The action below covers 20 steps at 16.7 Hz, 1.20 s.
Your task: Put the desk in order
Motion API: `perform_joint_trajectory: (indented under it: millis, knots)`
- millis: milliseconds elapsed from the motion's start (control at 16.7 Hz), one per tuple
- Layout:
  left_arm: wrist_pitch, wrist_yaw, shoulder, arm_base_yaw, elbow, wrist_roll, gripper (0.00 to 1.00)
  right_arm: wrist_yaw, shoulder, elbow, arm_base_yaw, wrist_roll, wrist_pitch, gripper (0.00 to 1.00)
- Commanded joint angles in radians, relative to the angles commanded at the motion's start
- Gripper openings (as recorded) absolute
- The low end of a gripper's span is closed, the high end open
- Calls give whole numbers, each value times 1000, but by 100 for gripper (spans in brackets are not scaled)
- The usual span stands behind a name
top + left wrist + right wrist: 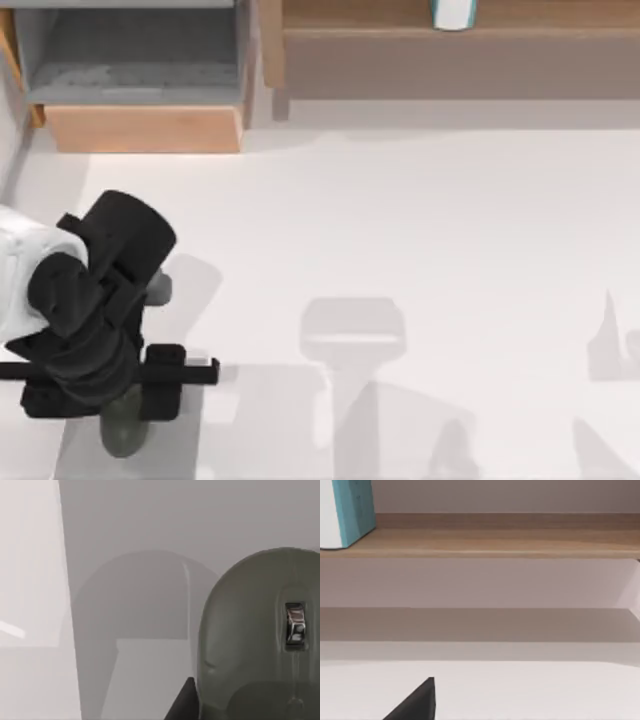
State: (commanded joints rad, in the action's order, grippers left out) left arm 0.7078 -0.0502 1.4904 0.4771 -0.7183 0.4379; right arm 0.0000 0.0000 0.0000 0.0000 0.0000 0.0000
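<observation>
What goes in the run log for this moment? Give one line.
left tool: low over grey-green computer mouse, near-left of white desk | grip: cannot tell | teal-and-white box: on wooden shelf

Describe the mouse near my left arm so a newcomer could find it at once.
Start from the white desk and go to its near left corner in the top view, where the left arm's black pincer hangs. The mouse lies directly beneath it, partly hidden. It is a rounded olive-grey shell with a shiny scroll wheel, the one curved, dark object on the plain tabletop.
</observation>
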Motion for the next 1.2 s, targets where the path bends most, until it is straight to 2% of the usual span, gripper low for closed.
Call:
perform_joint_trajectory:
  millis: [720,1200]
  knots:
    - [0,0,0,0,0,0,98,0,0,0,0,0,0,100]
    - [0,0,0,0,0,0,100,0,0,0,0,0,0,100]
